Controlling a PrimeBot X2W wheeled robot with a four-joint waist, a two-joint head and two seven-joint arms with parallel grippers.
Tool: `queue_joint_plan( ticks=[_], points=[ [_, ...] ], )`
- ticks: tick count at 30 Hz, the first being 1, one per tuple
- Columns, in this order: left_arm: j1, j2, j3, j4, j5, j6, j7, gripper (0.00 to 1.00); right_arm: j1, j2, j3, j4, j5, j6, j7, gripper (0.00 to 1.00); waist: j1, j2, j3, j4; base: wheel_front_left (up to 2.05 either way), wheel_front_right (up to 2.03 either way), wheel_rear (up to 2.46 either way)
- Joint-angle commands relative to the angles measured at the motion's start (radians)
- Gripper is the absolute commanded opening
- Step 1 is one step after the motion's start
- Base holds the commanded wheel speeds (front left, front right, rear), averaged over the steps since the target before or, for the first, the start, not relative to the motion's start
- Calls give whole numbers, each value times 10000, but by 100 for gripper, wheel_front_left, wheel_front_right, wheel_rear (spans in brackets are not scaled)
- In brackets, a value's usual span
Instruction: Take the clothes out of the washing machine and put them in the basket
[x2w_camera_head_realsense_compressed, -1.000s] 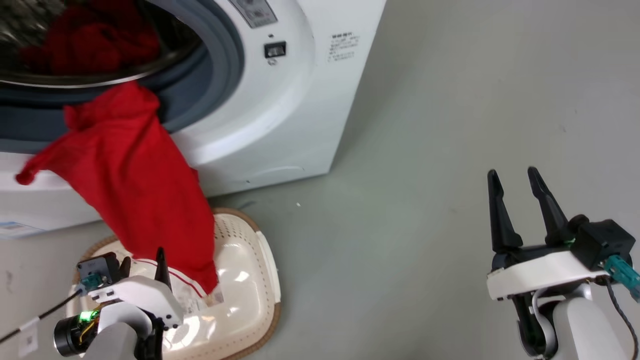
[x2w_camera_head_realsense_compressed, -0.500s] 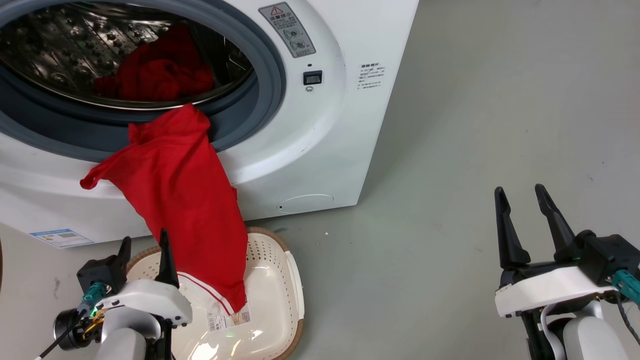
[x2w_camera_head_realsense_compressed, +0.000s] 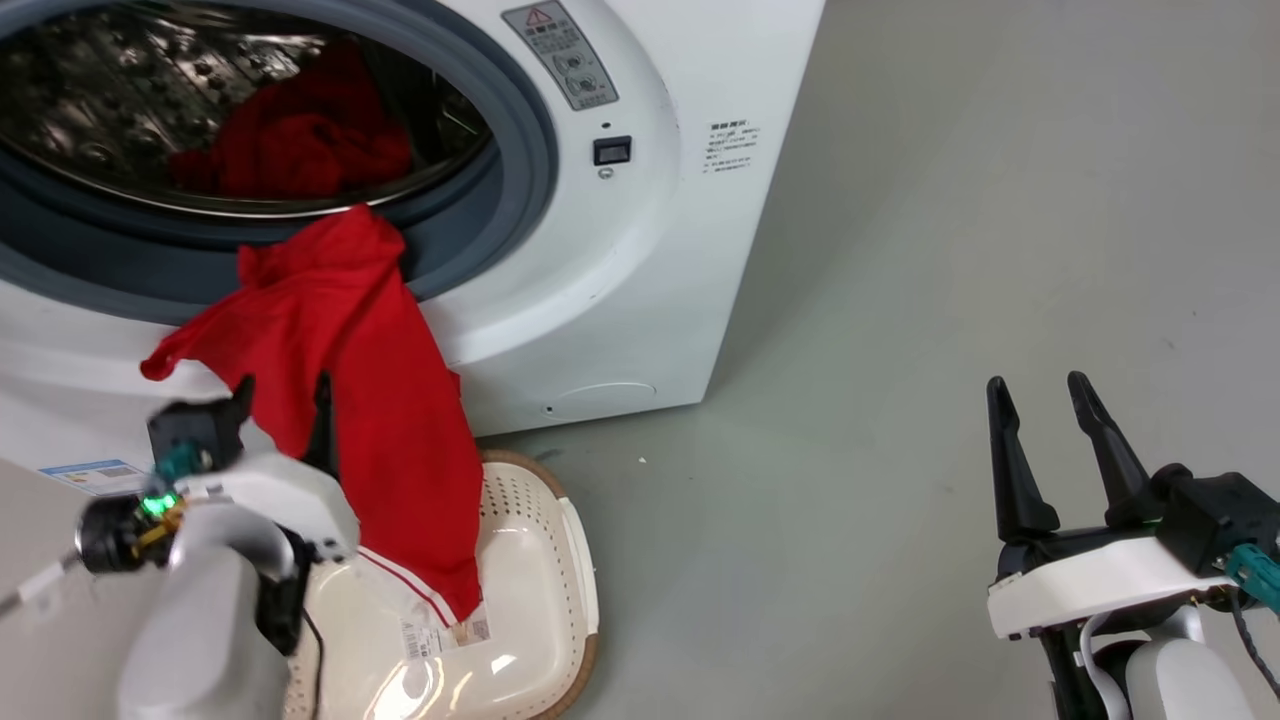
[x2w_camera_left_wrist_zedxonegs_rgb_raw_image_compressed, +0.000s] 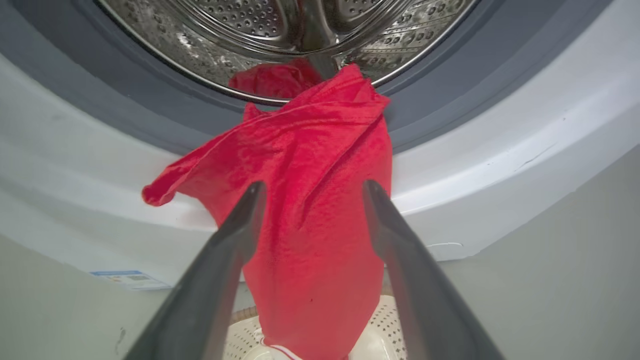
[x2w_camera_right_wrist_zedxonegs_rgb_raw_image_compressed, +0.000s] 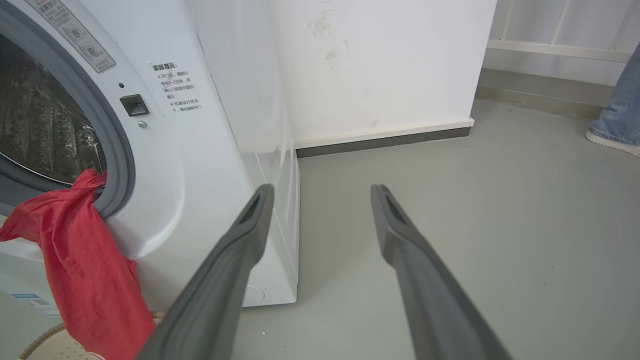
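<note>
Left wrist view: left claw (x2w_camera_left_wrist_zedxonegs_rgb_raw_image_compressed: 311, 186) wide open, empty, tips framing clothes (x2w_camera_left_wrist_zedxonegs_rgb_raw_image_compressed: 310, 250) draped from washing machine (x2w_camera_left_wrist_zedxonegs_rgb_raw_image_compressed: 500, 165) porthole into basket (x2w_camera_left_wrist_zedxonegs_rgb_raw_image_compressed: 381, 322). Step: extraction. Next: close on fabric, pull free. Right claw (x2w_camera_head_realsense_compressed: 1035, 385) open, empty, at right.

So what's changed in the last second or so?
The left gripper rose from the basket up to the red garment hanging from the washing machine, fingers open, gripping nothing. The head camera also shifted. The garment hangs into the basket as before; the right gripper stayed open and apart.
</note>
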Motion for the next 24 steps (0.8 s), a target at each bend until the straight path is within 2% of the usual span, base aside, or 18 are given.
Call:
queue_joint_plan(
  ticks=[1,4,10,24],
  points=[
    [-155,120,-34,149,75,-34,75,100,28,-2,14,-17,25,-7,-38,100,1,0,98,-94,0,0,0],
    [-840,384,-179,985,125,-193,511,100,-76,-2,123,58,142,-7,-109,100,1,0,333,-281,0,0,0],
    [-1953,1021,-402,2455,321,-245,1177,100,-344,-2,324,264,404,-7,-329,100,1,0,931,-693,0,0,0],
    [-4028,2021,-744,4377,415,-438,2308,100,-994,-2,719,837,750,-5,-779,100,1,0,2071,-1305,0,0,0]
  ],
)
